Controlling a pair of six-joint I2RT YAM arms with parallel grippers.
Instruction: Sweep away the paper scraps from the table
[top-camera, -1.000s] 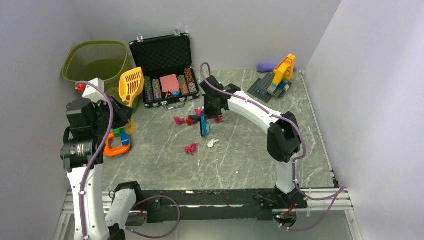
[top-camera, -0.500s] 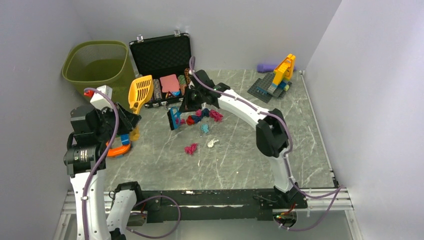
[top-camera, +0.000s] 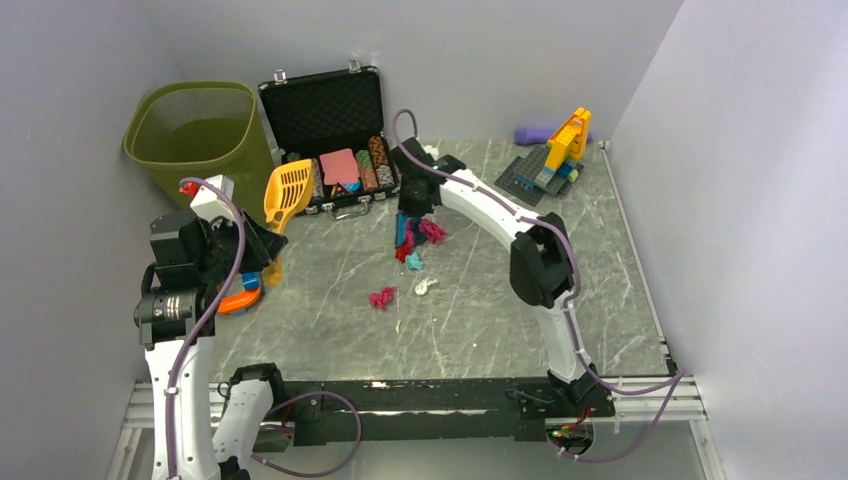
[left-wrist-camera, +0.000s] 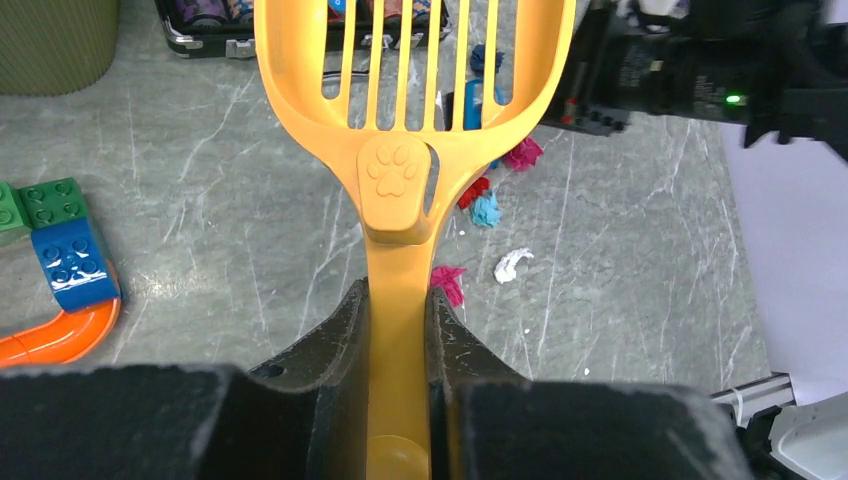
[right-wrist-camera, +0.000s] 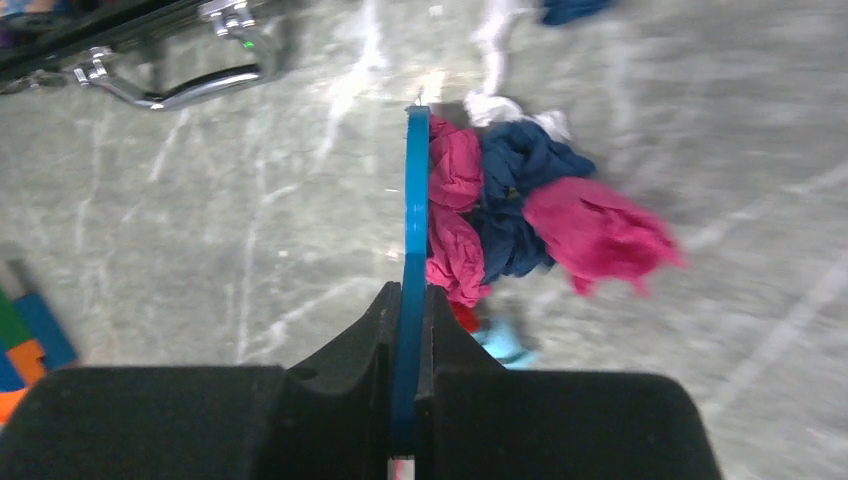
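Paper scraps lie mid-table (top-camera: 330, 300): a bunch of pink, dark blue, red and light blue wads (top-camera: 418, 240), a lone pink wad (top-camera: 381, 297) and a white one (top-camera: 425, 286). My right gripper (top-camera: 410, 208) is shut on a small blue brush (right-wrist-camera: 414, 200) held on edge, its right face against the bunched wads (right-wrist-camera: 500, 215). The fingers (right-wrist-camera: 375, 330) clamp the brush's near end. My left gripper (top-camera: 260, 238) is shut on the handle of an orange slotted scoop (left-wrist-camera: 400, 180), held above the table at the left, with its blade (top-camera: 287, 188) toward the case.
A green mesh bin (top-camera: 195, 125) stands back left. An open black case of poker chips (top-camera: 335, 150) sits beside it. Toy bricks and an orange curved piece (top-camera: 238, 292) lie under the left arm. A brick build (top-camera: 555, 160) and purple object (top-camera: 535, 133) are back right.
The right gripper swung the blue brush left, then back right, and the wads now sit bunched against it. The left arm shifted the scoop slightly right and down.
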